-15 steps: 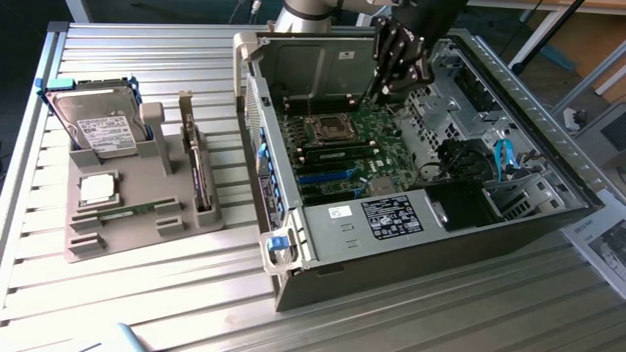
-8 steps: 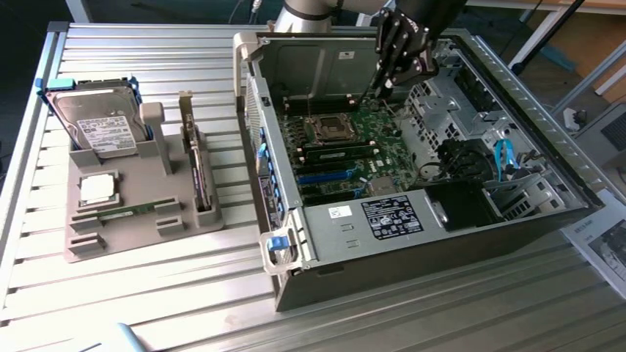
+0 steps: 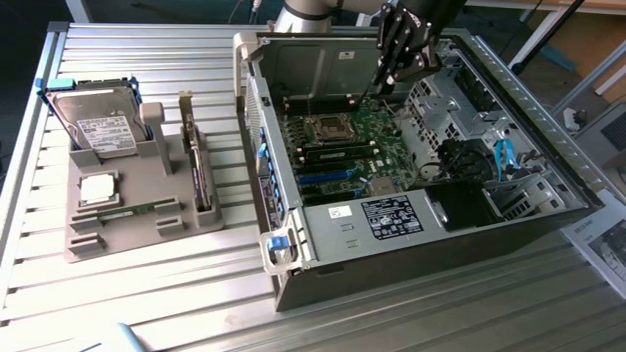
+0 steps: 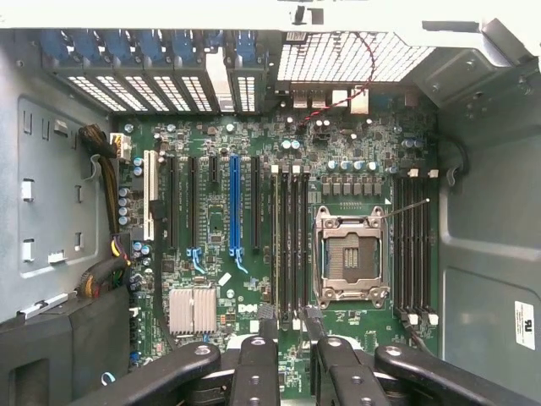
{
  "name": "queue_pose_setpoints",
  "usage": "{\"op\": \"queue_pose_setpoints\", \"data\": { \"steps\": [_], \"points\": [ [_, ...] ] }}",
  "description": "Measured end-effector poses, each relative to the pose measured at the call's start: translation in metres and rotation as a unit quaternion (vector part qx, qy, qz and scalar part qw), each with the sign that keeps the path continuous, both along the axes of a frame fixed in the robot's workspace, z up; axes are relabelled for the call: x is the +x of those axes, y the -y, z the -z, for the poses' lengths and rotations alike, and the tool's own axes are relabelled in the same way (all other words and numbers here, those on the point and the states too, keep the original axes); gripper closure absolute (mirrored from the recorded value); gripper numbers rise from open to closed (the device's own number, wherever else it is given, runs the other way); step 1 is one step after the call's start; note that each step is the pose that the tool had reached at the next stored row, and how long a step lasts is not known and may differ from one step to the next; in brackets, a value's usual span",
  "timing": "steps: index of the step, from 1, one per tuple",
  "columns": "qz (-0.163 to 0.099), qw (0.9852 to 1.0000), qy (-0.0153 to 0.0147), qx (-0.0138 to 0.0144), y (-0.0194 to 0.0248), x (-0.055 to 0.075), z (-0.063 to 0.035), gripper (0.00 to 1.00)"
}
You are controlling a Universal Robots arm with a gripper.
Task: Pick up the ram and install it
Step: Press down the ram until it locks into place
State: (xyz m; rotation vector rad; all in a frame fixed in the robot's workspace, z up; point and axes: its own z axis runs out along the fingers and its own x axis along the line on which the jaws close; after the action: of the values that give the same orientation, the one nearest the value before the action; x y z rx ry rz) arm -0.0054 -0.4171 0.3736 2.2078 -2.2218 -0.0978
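1. Ram, long thin green circuit-board stick (image 3: 127, 211): I see it resting in the grey moulded tray (image 3: 146, 180), at the exterior view's left.
2. Open grey metal computer case (image 3: 323, 59): centre.
3. Black gripper (image 3: 403, 77): above the green motherboard (image 3: 342, 147), fingers spread, empty.

Gripper (image 3: 389, 79) hangs inside the open case (image 3: 303, 66), over the motherboard (image 3: 342, 150). CPU socket (image 4: 349, 256) sits below it, memory slots (image 4: 290, 245) beside that. Parts holder (image 3: 137, 238) is on the table (image 3: 146, 293) outside the case, well apart from the gripper, toward the exterior view's left. In it: ram (image 3: 125, 211) standing on its long edge, processor (image 3: 96, 188) beside it, hard drive (image 3: 98, 128) standing beyond.
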Motion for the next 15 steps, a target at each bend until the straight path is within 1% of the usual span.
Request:
{"op": "queue_pose_setpoints", "data": {
  "steps": [12, 14, 15],
  "points": [
    [0.000, 1.0000, 0.0000, 0.0000, 0.0000, 0.0000, 0.0000, 0.76],
    [0.000, 1.0000, 0.0000, 0.0000, 0.0000, 0.0000, 0.0000, 0.90],
    [0.000, 1.0000, 0.0000, 0.0000, 0.0000, 0.0000, 0.0000, 0.90]
  ]
}}
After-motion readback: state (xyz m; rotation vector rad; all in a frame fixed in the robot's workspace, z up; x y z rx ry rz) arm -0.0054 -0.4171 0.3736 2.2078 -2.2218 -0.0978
